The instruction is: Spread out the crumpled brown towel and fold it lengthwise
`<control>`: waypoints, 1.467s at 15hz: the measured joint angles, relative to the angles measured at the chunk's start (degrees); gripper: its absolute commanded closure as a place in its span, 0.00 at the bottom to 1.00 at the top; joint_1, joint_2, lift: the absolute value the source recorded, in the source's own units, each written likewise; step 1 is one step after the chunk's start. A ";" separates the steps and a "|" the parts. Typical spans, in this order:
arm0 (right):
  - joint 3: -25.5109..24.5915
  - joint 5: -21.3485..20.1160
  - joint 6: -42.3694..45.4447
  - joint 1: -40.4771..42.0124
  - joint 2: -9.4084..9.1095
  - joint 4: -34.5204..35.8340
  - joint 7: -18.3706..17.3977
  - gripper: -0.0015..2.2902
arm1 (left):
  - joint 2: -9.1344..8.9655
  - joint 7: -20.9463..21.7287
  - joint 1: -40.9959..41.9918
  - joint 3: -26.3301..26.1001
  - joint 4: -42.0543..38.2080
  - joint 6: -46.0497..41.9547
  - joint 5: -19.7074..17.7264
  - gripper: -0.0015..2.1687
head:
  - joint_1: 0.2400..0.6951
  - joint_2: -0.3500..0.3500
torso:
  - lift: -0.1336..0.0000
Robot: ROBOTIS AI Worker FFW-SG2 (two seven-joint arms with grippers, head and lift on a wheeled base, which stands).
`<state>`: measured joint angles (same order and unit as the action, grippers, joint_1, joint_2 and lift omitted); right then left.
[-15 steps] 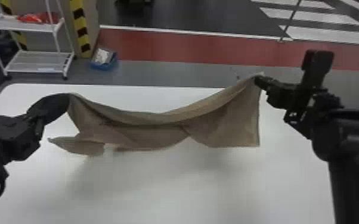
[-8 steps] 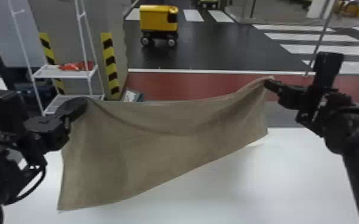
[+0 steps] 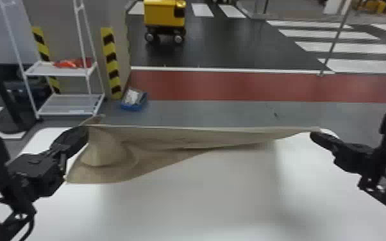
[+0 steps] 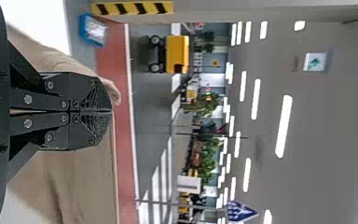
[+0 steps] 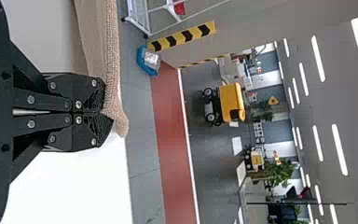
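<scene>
The brown towel [image 3: 170,141] is stretched between both grippers above the white table in the head view, its upper edge nearly straight and its left part hanging lower in curved folds. My left gripper [image 3: 85,129] holds the upper left edge, a small corner sticking up beside it. At the upper right corner is my right gripper [image 3: 314,134]. In the left wrist view the left gripper [image 4: 109,111] is shut on the towel [image 4: 88,177]. The right wrist view has the right gripper [image 5: 107,114] closed on the towel's corner [image 5: 120,122].
The white table [image 3: 218,198] lies beneath the towel. Beyond it on the floor are a blue box [image 3: 134,100] and a white shelf rack [image 3: 70,104] at the left. A yellow wheeled cart [image 3: 164,14] stands farther back.
From hanging low and bunched, the towel swung out broad and flat, then its lower edge moved up and back, away from the robot. Both grippers kept hold, and the head view shifted.
</scene>
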<state>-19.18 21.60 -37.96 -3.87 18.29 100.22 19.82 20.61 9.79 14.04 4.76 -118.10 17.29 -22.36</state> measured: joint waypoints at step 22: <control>-12.70 4.41 5.50 23.10 -8.69 7.62 6.15 0.72 | -3.57 -0.22 9.08 -13.34 0.15 1.14 16.89 0.25 | 1.00 0.00 | 0.08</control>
<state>-31.88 26.01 -32.46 19.23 9.60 107.83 25.97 17.04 9.58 23.12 -8.57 -117.95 18.43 -5.47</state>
